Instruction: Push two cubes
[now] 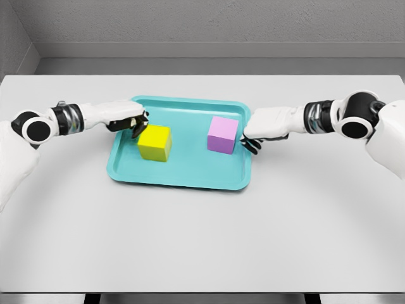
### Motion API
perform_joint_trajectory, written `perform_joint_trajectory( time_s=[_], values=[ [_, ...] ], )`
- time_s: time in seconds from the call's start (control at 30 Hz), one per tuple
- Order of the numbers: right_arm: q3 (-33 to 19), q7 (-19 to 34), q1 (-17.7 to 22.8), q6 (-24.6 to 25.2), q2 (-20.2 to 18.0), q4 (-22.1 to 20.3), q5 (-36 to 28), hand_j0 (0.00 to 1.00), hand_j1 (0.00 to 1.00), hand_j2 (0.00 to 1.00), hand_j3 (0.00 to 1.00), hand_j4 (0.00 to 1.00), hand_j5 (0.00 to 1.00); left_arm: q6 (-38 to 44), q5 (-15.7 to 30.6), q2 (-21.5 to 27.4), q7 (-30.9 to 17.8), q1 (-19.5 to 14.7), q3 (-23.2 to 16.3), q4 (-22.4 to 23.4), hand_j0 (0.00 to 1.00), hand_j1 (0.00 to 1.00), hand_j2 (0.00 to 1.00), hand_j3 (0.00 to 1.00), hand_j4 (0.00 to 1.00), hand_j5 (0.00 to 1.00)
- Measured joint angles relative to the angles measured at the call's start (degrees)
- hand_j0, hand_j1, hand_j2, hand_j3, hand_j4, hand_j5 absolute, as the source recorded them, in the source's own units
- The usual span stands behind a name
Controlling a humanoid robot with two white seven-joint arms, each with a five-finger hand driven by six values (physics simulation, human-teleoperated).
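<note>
Cubes, yellow cube [155, 143] and pink cube [223, 134], sit apart in the teal tray [183, 178], look rigid and light; press their outer faces with your curled, empty left hand [128, 118] and right hand [262, 130].

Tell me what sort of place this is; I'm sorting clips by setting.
Probably a bare simulated test bench: a plain grey table, blank grey walls, and only a teal tray holding a yellow cube and a pink cube.

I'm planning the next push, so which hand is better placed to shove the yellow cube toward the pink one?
Left. The left hand sits at the yellow cube's outer left side, inside the teal tray. The right hand is beside the pink cube, which stands between it and the yellow one.
</note>
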Motion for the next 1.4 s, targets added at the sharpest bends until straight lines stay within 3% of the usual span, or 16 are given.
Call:
perform_joint_trajectory(
  time_s=[0.4, 0.57, 0.7, 0.8, 0.93, 1.2, 1.4],
  values=[
    [0.98, 0.00, -2.29, 0.00, 3.86, 7.04, 1.49, 0.24, 0.24, 0.24, 0.24, 0.24, 0.24, -0.15, -0.21, -2.35, 0.00, -0.62, -0.02, 0.06, 0.12, 0.12, 0.12, 0.12, 0.12, 0.12],
    [1.04, -0.05, -2.64, 0.15, 5.93, 9.11, 3.18, 0.24, 0.24, 0.24, 0.24, 0.24, 0.24, -0.19, 1.37, -0.84, 0.00, -2.11, 0.96, 0.23, 0.13, 0.13, 0.13, 0.13, 0.13, 0.13],
    [1.06, -0.33, -2.81, 0.13, 7.18, 9.59, 5.09, 0.24, 0.24, 0.24, 0.24, 0.24, 0.24, 0.08, 9.50, 4.91, 0.03, 3.55, 0.55, -5.64, 0.14, 0.14, 0.14, 0.14, 0.14, 0.14],
    [1.13, -0.30, -2.81, 0.03, 7.95, 9.70, 5.48, 0.24, 0.24, 0.24, 0.24, 0.24, 0.24, -0.21, 11.03, 7.02, -0.01, 7.30, -0.72, -11.12, 0.14, 0.14, 0.14, 0.14, 0.14, 0.14],
    [1.13, -0.09, -3.16, 0.03, 8.53, 10.12, 4.38, 0.24, 0.24, 0.24, 0.24, 0.24, 0.24, -0.18, 12.05, 8.45, 0.00, 7.65, -3.54, -16.77, 0.14, 0.14, 0.14, 0.14, 0.14, 0.14],
    [-1.43, -0.01, -5.10, 0.01, 6.82, 13.30, 4.07, 0.24, 0.24, 0.24, 0.24, 0.24, 0.24, 1.07, 15.35, 9.06, -0.02, 9.49, -4.68, -19.19, 0.14, 0.14, 0.14, 0.14, 0.14, 0.14],
    [-0.24, 0.00, -5.19, -0.01, 7.33, 14.44, 4.97, 0.24, 0.24, 0.24, 0.24, 0.24, 0.24, 1.46, 16.79, 8.78, -0.11, 9.84, -4.60, -18.90, 0.14, 0.14, 0.14, 0.14, 0.14, 0.14]
  ],
)
